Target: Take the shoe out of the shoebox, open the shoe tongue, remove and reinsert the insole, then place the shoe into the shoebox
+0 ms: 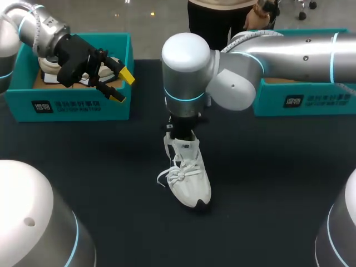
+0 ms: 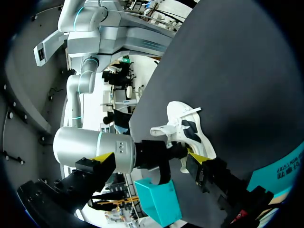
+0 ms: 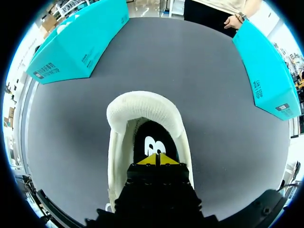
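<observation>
Head view: the shoe (image 1: 189, 178) is out of the shoebox (image 1: 72, 105), on the worktop (image 1: 267, 183); the right gripper (image 3: 156, 159) pokes inside it, tips together on the insole (image 3: 148, 140). The left gripper (image 1: 122, 86) hangs wide apart; I think the insole job and the boxing are left to do.

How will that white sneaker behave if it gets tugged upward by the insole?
The white sneaker probably lifts or skids easily: it looks light and rests free on the dark table. Its padded collar likely flexes rather than holds shape. The loose laces may drag.
</observation>
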`<move>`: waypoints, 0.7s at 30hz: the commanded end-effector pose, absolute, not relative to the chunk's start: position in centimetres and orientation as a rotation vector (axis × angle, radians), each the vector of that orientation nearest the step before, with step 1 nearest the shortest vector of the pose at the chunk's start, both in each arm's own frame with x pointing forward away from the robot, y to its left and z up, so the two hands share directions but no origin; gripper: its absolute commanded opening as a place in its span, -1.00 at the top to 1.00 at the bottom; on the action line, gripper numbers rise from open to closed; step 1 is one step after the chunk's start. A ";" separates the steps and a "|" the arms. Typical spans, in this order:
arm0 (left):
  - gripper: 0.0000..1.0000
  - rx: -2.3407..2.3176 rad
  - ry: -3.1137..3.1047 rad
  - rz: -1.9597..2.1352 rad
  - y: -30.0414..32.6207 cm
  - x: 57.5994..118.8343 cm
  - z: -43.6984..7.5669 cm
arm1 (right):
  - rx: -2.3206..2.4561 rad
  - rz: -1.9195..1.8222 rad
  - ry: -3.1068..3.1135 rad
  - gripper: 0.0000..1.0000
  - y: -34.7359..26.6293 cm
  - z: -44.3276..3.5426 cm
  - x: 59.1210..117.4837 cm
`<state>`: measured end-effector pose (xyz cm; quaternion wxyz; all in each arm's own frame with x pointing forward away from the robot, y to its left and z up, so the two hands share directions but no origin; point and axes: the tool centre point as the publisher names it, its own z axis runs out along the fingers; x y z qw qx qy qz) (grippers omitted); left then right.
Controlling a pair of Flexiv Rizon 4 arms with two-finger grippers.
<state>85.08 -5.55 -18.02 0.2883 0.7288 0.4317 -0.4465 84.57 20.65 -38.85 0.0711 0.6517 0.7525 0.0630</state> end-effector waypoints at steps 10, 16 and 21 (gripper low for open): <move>-1.00 1.950 1.153 -1.189 -5.5 85.0 -18.0 | 2.042 0.100 2.300 1.00 18.9 -40.6 82.7; -1.00 1.950 1.153 -1.189 -5.5 85.0 -18.0 | 2.053 0.097 2.314 1.00 19.3 -41.1 82.0; -1.00 1.950 1.153 -1.189 -5.5 85.0 -18.0 | 2.047 0.093 2.320 1.00 19.5 -41.1 81.5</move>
